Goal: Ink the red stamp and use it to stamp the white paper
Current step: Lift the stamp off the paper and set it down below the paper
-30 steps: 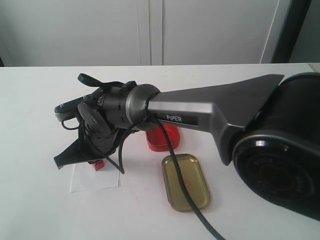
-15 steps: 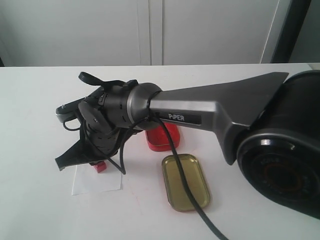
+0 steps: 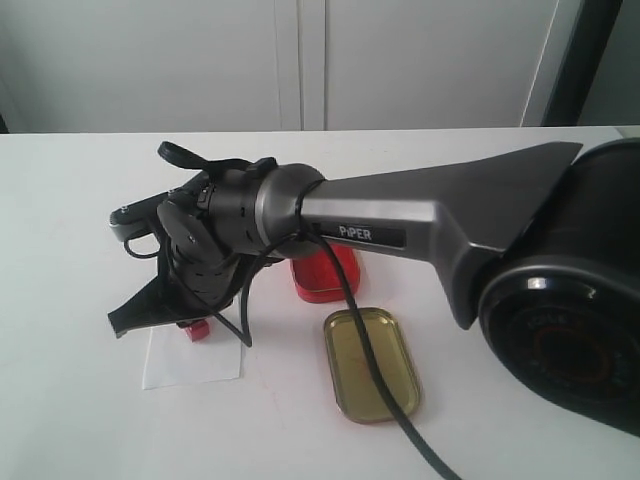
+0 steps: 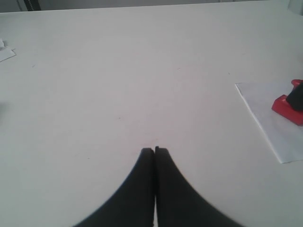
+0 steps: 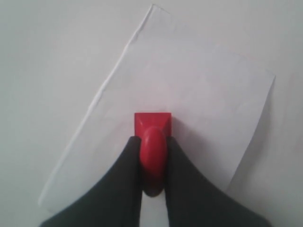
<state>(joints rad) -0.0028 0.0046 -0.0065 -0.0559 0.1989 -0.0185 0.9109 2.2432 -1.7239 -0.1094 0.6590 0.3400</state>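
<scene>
1. One red stamp stands upright on the white paper, its square base down on the sheet and its rounded knob pinched from both sides.
2. The right gripper is clamped on that knob, a dark finger touching each side of it.
3. The paper lies flat on the white table. In the exterior view the stamp sits near the sheet's middle.
4. A red-filled tin stands beside the paper, partly hidden behind the right arm, and a gold-coloured lid lies just in front of the tin.
5. The left gripper is well apart from the paper over bare table, its jaws pressed together with nothing between them.
</scene>
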